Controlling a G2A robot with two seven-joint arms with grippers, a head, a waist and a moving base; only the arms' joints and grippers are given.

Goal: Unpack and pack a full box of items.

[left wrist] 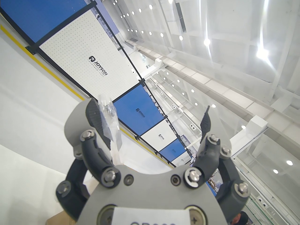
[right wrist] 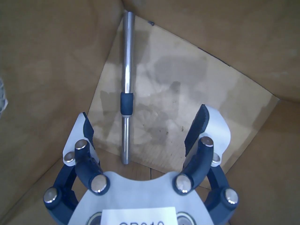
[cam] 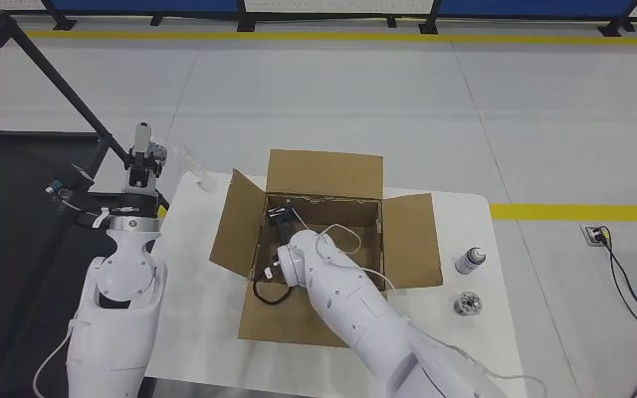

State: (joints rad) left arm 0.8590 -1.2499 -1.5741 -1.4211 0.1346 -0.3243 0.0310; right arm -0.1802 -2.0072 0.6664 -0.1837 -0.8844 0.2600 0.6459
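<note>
One white table, with a brown cardboard box standing on it, flaps folded out. The right arm is down inside the box. Right gripper has its jaws wide, holding nothing, hanging above the box floor.

Long shiny metal rod with a dark rubber sleeve lies flat on the box floor, slanting away from one side wall, far end in the corner.
- Risk: the finger on the wall side has almost no room near the corner, so it may jam on the cardboard or shove the box.
- Risk: smooth steel, so a grip away from the sleeve could slip or let the rod swing and catch a flap on the way out.

Outside the box, near the table's right edge: a small silver can with a dark cap and, near it, a small round clear-topped container. A swinging rod might knock either over.

Left gripper is raised beside the table, pointing up, jaws wide. A tiny clear plastic bag of small metal parts clings to one finger pad, not clamped. It could drop off anywhere, likely off the table.
</note>
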